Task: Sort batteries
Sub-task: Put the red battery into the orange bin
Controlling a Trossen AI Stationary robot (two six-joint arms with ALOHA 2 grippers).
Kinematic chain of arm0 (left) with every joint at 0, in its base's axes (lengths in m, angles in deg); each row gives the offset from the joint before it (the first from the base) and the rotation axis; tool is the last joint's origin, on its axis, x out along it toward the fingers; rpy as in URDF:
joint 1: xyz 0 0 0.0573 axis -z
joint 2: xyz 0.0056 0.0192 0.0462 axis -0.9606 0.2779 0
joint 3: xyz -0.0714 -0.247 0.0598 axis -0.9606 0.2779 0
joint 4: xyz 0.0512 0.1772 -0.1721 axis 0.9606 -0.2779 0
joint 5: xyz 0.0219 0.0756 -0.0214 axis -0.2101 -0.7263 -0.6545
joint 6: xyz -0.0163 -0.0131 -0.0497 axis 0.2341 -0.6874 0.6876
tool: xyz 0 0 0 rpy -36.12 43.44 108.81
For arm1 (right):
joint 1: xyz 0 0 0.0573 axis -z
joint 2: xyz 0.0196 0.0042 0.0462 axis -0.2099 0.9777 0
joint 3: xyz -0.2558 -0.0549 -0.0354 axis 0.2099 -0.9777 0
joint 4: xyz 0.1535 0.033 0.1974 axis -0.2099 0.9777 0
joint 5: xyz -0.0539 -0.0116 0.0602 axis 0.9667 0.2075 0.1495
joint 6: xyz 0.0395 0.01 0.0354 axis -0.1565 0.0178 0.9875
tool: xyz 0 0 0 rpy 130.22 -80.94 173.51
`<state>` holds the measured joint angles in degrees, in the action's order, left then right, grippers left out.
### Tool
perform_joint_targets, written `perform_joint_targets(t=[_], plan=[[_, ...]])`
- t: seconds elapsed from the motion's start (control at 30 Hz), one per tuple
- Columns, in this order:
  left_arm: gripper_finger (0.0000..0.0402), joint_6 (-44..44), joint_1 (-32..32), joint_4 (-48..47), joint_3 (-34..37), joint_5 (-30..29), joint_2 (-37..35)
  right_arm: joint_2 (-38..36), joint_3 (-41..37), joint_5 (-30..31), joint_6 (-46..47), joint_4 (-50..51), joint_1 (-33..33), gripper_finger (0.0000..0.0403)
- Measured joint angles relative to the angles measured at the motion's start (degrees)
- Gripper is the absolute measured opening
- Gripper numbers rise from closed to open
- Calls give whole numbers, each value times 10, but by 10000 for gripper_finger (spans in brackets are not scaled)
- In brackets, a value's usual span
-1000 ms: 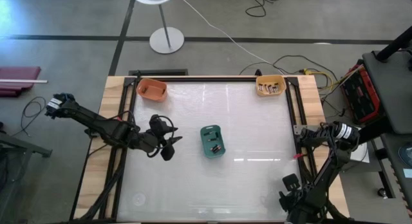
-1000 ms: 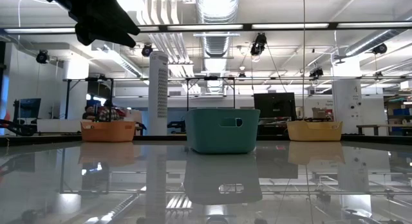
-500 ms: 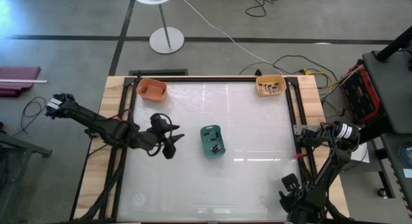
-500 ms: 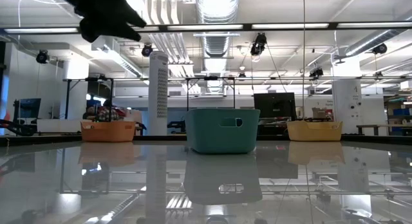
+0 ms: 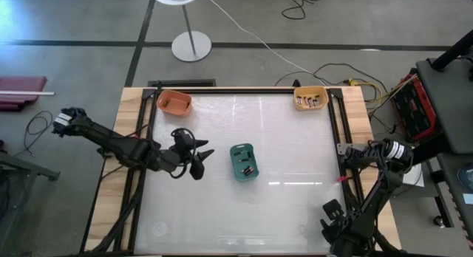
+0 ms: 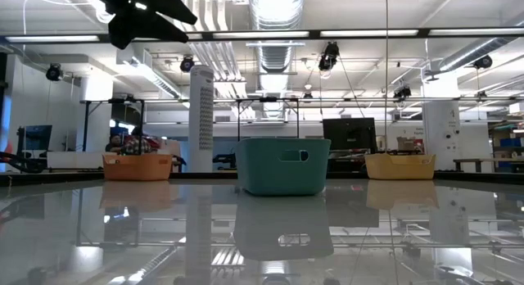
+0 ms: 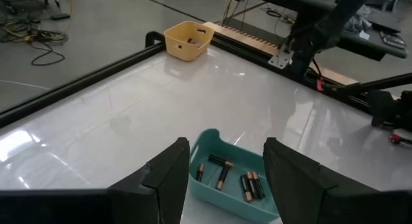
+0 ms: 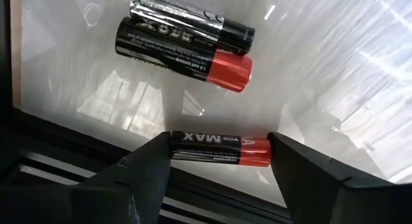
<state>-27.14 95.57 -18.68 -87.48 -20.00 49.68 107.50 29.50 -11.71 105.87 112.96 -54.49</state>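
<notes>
Desk (image 5: 295,213): a pale, glossy top in a dark frame, carrying three small bins.
Left arm: it reaches in from the desk's left side; the left gripper (image 5: 196,159) hangs high, just left of the teal bin (image 5: 244,162), fingers (image 7: 168,179) spread wide and holding nothing.
Right arm: folded at the desk's near right corner; the right gripper (image 8: 219,161) is low over the desk, fingers apart, with one battery (image 8: 220,149) lying between the tips; grip not confirmed.
Bins: teal bin mid-desk, orange bin (image 5: 174,103) at the far left corner, yellow bin (image 5: 310,98) at the far right corner.
Batteries in bins: several dark cells (image 7: 222,172) lie flat in the teal bin, most long axes roughly across the bin's length; more show in the yellow bin.
Loose batteries: two more cells (image 8: 183,56) lie side by side, touching, near the right gripper, only one with a red end.
Step in hand: likely the left gripper lining up over the teal bin to pick a cell.
Next move: probably descend into the bin and close across a cell's short axis.
</notes>
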Motion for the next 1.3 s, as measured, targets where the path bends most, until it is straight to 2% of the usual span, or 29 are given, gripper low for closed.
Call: perform_joint_targets(t=[0.33,0.63,0.83,1.0,1.07,1.17,1.3], plan=[[178,-20,-27,0,0,1,0,0,-1,2,21,-3,0,278],[178,-47,-34,0,0,4,-1,0,-1,12,37,-2,0,235],[178,-160,-49,-7,-23,10,-27,0,2,11,74,-1,0,223],[178,-234,-52,-162,-86,-44,-38,-7,11,11,84,1,0,236],[178,-294,-53,-242,-112,-65,-36,-18,16,11,92,4,0,235],[178,-378,-53,-374,-140,-68,-27,-36,20,11,110,23,2,227],[178,-392,-53,-459,-150,-68,-21,-66,22,21,142,49,10,227]])
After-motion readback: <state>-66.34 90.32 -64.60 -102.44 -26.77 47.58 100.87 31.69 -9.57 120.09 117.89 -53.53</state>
